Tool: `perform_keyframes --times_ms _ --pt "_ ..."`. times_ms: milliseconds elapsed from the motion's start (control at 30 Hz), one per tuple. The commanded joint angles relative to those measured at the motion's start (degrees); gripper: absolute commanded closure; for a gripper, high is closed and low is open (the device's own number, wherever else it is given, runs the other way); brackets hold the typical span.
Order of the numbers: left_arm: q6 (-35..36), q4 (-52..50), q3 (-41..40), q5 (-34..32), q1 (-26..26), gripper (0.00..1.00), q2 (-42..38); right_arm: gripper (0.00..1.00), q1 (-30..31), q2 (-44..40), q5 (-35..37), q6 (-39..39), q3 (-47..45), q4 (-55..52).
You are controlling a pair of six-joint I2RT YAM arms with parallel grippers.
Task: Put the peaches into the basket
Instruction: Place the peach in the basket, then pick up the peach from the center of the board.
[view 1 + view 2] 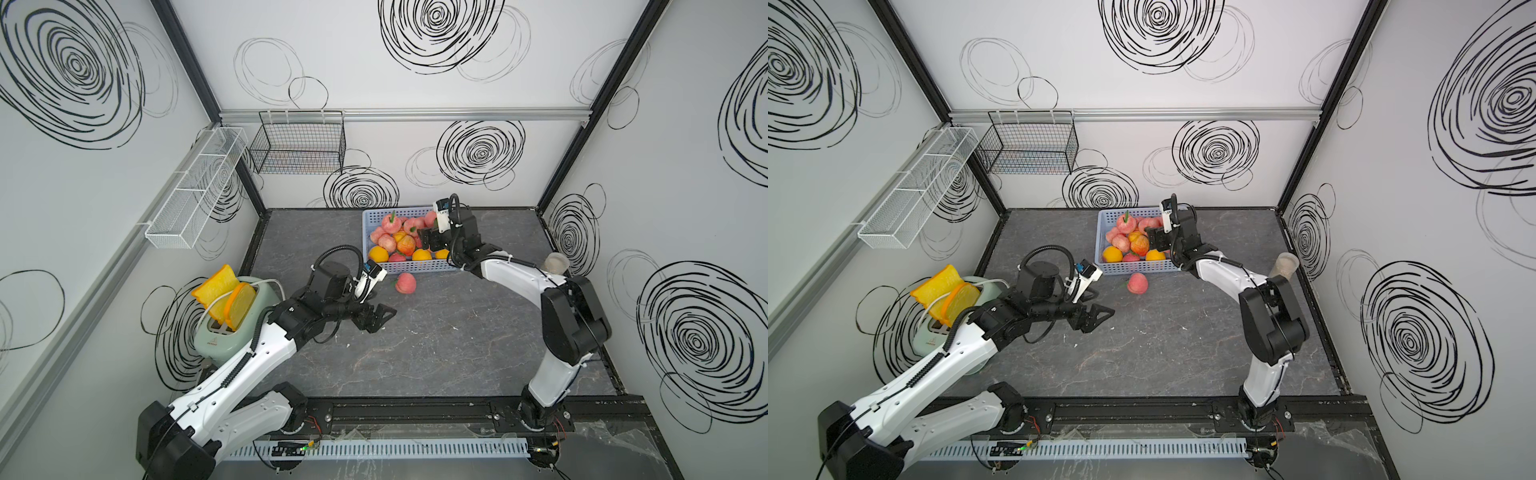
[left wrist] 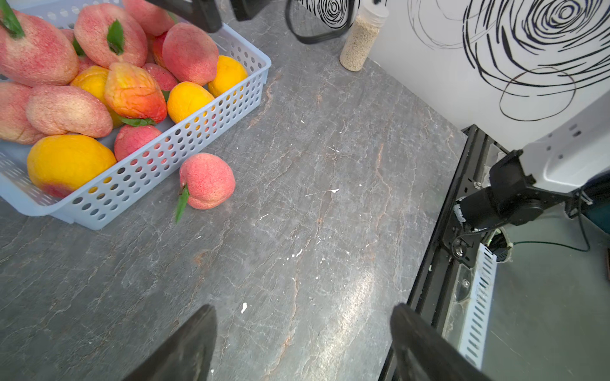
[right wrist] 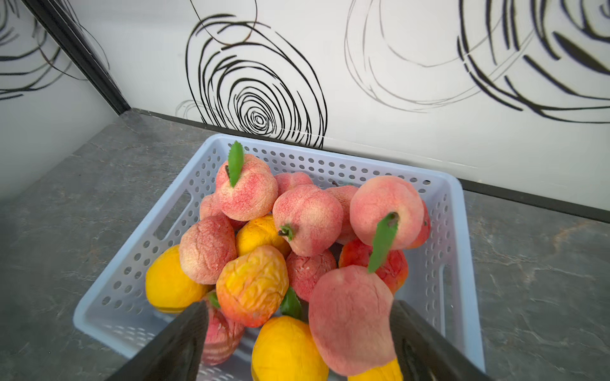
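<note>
The light blue perforated basket point(image 1: 411, 267) point(image 1: 1133, 269) stands at the back of the table, heaped with several pink-red and yellow-orange peaches point(image 1: 390, 226) point(image 3: 307, 219). One pink peach point(image 1: 406, 283) point(image 1: 1137, 283) point(image 2: 207, 180) with a green leaf lies on the table just outside the basket's front wall point(image 2: 158, 165). My left gripper point(image 1: 382, 320) point(image 1: 1100, 318) point(image 2: 302, 310) is open above bare table, short of that loose peach. My right gripper point(image 1: 428, 241) point(image 3: 298, 303) hovers open over the basket's near right part. A pink peach point(image 3: 350, 320) sits between its jaws against one finger only.
A mint toaster with bread slices point(image 1: 232, 316) stands at the left, close behind my left arm. A jar of grains point(image 1: 556, 264) point(image 2: 361, 36) is by the right wall. A black wire basket point(image 1: 299, 145) and a white mesh rack point(image 1: 195, 187) hang on the walls.
</note>
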Motion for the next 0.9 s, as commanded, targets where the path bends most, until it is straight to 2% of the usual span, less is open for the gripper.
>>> perform_keyframes --times_ms 0,333,467,667,867 --pt "0.6 1.5 -0.3 -1.2 1.4 0.13 0.1 0.11 0.1 -6.3 -1.8 -0.7 -6.8 2.7" --pt "-3.5 4.8 -0.2 -2.0 3.5 0.13 2.2 0.11 0.5 -28.2 -4.5 -0.6 -35.3 11.9" --pt "-4.3 5.7 0.0 -3.7 3.5 0.13 4.1 0.11 0.7 -35.3 -5.7 2.1 -44.8 16.0" --pt "-8.2 8.5 -1.0 -7.0 3.2 0.13 7.4 0.11 2.1 -44.4 -7.7 4.7 -55.8 18.8" --pt "-13.3 14.4 -2.0 -10.8 0.8 0.13 10.9 0.11 2.1 -51.2 -7.6 6.2 -60.3 18.9"
